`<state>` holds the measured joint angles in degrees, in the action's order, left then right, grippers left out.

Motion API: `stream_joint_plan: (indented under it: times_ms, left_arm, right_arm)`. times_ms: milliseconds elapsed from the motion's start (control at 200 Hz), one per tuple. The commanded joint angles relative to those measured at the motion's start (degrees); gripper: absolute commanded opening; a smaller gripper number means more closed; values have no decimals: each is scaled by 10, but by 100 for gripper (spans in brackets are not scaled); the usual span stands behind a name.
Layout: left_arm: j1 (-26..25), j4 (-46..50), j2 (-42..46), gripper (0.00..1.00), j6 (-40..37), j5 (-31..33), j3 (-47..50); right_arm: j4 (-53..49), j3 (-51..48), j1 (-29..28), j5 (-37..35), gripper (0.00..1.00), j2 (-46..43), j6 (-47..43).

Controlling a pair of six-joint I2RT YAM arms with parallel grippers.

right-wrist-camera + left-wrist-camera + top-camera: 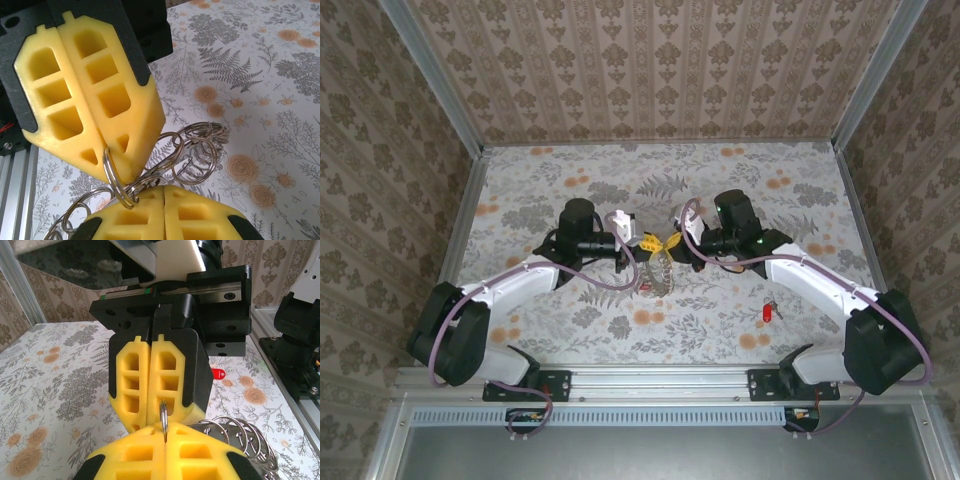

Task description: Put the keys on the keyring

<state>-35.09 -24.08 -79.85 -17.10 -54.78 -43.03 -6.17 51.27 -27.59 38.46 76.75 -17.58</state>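
Floral-patterned table (740, 180), papered walls around. Left gripper (165, 436) and right gripper (164, 192) meet tip to tip above mid-table, each pressed together on a loop of the keyring (196, 150). The pinched sections are hidden between the fingers. Remaining coils hang below the grippers, cut off at the wrist views' edges. Red key (767, 312) lies well apart on the table beside the right arm, blade indistinct.

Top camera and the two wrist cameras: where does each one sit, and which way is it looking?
Top external: above and behind the arm bases, looking down on the table, both arms, the left gripper and right gripper meeting at the keyring.
Left wrist: on the left arm, looking along its own yellow fingers at the right gripper.
Right wrist: on the right arm, looking along its own fingers at the left gripper.
Shared: both wrist views show the keyring.
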Motion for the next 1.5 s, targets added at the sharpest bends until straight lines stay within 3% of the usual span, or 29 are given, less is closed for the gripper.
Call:
stream_joint_plan:
  times_ms: [0, 120, 230, 390, 695, 990, 1495]
  left_arm:
    - [-1, -9, 22, 0, -11, 10, 0]
    - [0, 73, 25, 0, -55, 50, -14]
    - [0, 201, 19, 0, -125, 60, -51]
    - [2, 294, 9, 0, -174, 78, -81]
    - [-41, 512, -75, 0, -300, 126, -212]
    - [-124, 602, -213, 0, -356, 210, -340]
    - [-198, 636, -321, 0, -362, 250, -432]
  right_arm:
    - [4, -15, 2, -43, 15, -33, 4]
    - [-6, -32, 9, -123, 21, -71, -1]
    - [-39, -26, 16, -182, 28, -88, 48]
    - [-100, 6, 26, -188, 36, -81, 153]
    - [-170, 31, 78, -200, 40, -38, 334]
    - [-195, -21, 149, -223, 41, -61, 442]
    - [-203, -97, 156, -253, 42, -99, 474]
